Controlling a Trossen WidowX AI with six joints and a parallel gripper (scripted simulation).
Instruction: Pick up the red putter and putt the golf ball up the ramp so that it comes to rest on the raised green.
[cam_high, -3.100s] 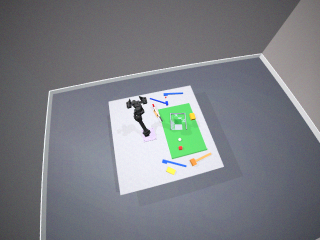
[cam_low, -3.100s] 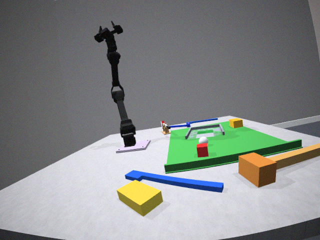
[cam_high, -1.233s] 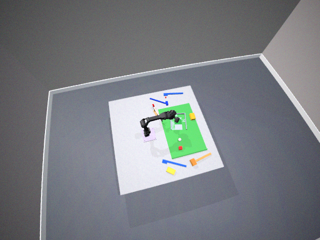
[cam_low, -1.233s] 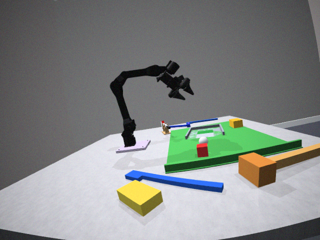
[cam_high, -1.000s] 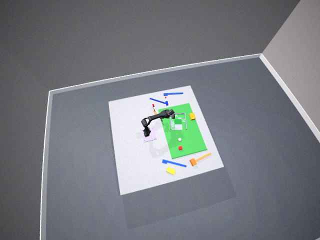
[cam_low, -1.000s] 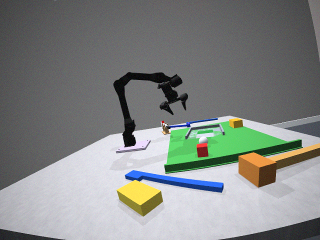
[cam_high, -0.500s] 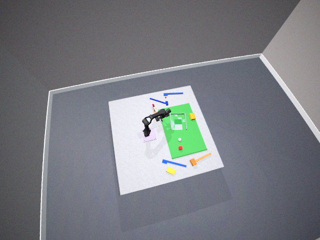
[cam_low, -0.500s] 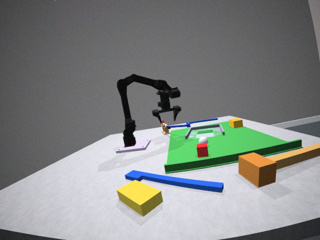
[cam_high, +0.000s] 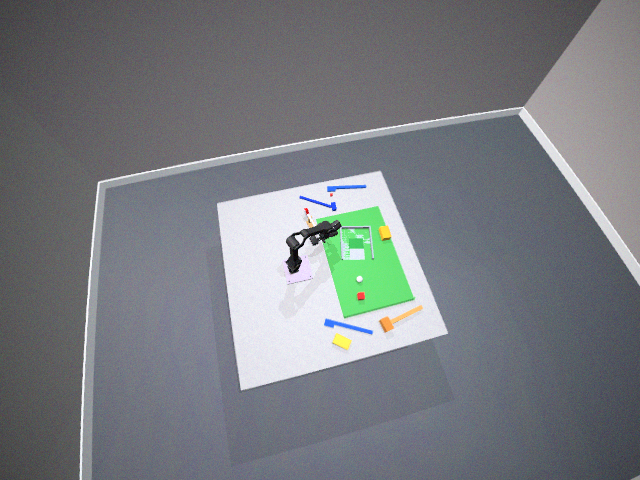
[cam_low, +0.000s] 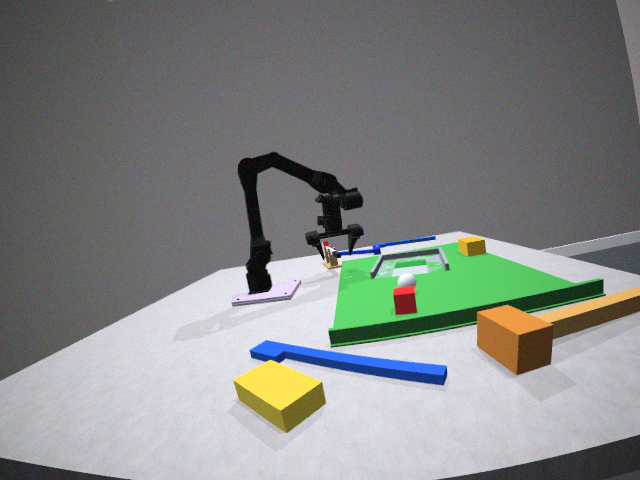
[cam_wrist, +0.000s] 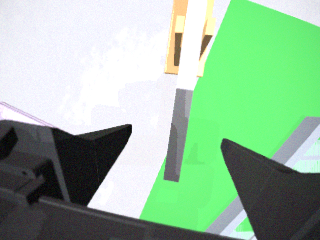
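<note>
The putter has a red head (cam_high: 306, 210) (cam_low: 326, 243) and a white shaft (cam_wrist: 191, 50) with a dark grey grip (cam_wrist: 182, 112). It lies on a small wooden stand (cam_wrist: 170, 60) by the green mat's edge. My gripper (cam_high: 324, 238) (cam_low: 337, 256) (cam_wrist: 175, 135) is open and points down above the grip. In the wrist view the grip lies between the two fingers, with a gap on each side; nothing is held. The white golf ball (cam_high: 359, 279) (cam_low: 406, 281) rests on the green mat (cam_high: 387, 279) (cam_low: 491, 279). The grey-walled raised green (cam_high: 355, 242) is beyond it, with a pale ramp (cam_high: 356, 254) on the ball's side.
A red cube (cam_high: 360, 296) (cam_low: 404, 300) sits near the ball. An orange-yellow block (cam_high: 384, 233) (cam_low: 471, 246) is at the mat's far side. Blue sticks (cam_high: 351, 327) (cam_high: 317, 202) (cam_high: 348, 187), a yellow block (cam_high: 341, 341) (cam_low: 279, 387) and an orange mallet (cam_high: 386, 324) (cam_low: 514, 338) lie around the mat.
</note>
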